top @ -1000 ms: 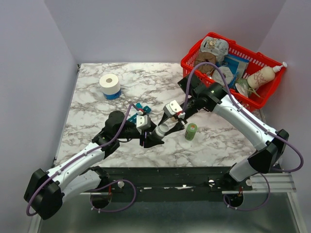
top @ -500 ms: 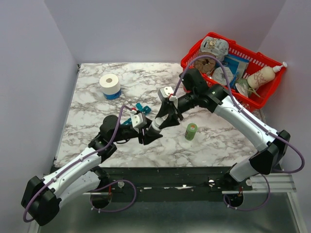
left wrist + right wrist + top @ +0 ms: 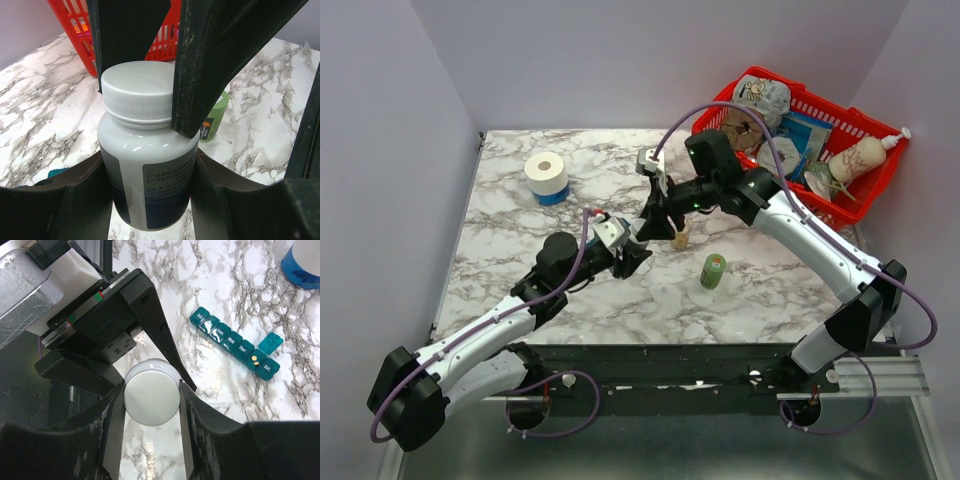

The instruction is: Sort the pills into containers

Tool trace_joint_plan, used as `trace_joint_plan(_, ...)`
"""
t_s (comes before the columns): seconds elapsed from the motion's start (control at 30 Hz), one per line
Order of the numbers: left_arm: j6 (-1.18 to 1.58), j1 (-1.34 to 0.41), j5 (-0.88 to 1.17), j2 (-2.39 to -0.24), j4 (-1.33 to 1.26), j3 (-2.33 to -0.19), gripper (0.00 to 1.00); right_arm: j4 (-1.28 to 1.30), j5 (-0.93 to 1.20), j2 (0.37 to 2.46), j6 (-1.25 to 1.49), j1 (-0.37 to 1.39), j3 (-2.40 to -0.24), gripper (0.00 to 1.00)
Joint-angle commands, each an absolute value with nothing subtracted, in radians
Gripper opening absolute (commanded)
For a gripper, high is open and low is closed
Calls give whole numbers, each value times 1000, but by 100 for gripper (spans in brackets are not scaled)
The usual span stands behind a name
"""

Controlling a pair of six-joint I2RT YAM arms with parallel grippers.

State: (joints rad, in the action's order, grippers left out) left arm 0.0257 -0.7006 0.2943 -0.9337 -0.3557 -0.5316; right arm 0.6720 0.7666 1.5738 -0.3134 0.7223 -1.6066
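The left gripper (image 3: pixel 150 210) is clamping the white pill bottle (image 3: pixel 145 160) around its body, jaws partly closed, while the right gripper (image 3: pixel 151 425) is pinching its cap (image 3: pixel 151 397). A grip slipping during the twist risks jerking the bottle and scattering pills. Just beyond, the teal pill organiser (image 3: pixel 234 342) is lying on the table (image 3: pixel 200 270) with one lid (image 3: pixel 270 342) open, an easy target to miss.

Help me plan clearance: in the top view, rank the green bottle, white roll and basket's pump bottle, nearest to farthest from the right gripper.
From the right gripper:
1. green bottle, close by, toward the near edge.
2. white roll, far left of the table.
3. pump bottle, in the red basket, far right.
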Motion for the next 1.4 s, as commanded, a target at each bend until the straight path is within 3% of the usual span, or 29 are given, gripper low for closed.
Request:
trace_joint_plan(0.0, 6, -698, 372, -916, -545, -577, 0, 824, 857, 1597, -324, 736, -1681, 65)
trace_joint_plan(0.1, 5, -681, 478, -894, -528, -536, 0, 870, 913, 1582, -397, 712, -1764, 90)
trace_joint_plan(0.2, 5, -672, 564, -873, -500, -520, 0, 902, 943, 1565, -480, 700, -1799, 98)
trace_joint_plan(0.33, 5, -654, 695, -864, -454, -520, 0, 1021, 1017, 1525, -729, 698, -1818, 100)
trace_joint_plan(0.47, 12, -623, 876, -874, -434, -538, 0, 1207, 1119, 1468, -1312, 698, -1733, 100)
trace_joint_plan(0.57, 12, -615, 949, -911, -381, -581, 0, 1369, 1190, 1543, -1428, 699, -1816, 100)
trace_joint_plan(0.7, 15, -614, 980, -943, -377, -606, 0, 1428, 1193, 1597, -1422, 713, -1853, 97)
trace_joint_plan(0.93, 31, -614, 1000, -986, -391, -630, 0, 1269, 1120, 1554, -1302, 738, -1746, 89)
trace_joint_plan(1.03, 32, -614, 999, -1003, -390, -638, 0, 1250, 1112, 1549, -1270, 738, -1746, 74)
trace_joint_plan(1.17, 31, -614, 980, -1011, -387, -640, 0, 1209, 1108, 1536, -1205, 738, -1721, 68)
trace_joint_plan(1.3, 26, -614, 922, -994, -374, -641, 0, 1148, 1103, 1529, -1111, 741, -1690, 52)
trace_joint_plan(1.37, 38, -614, 881, -982, -399, -635, 0, 1127, 1094, 1532, -1072, 741, -1675, 51)
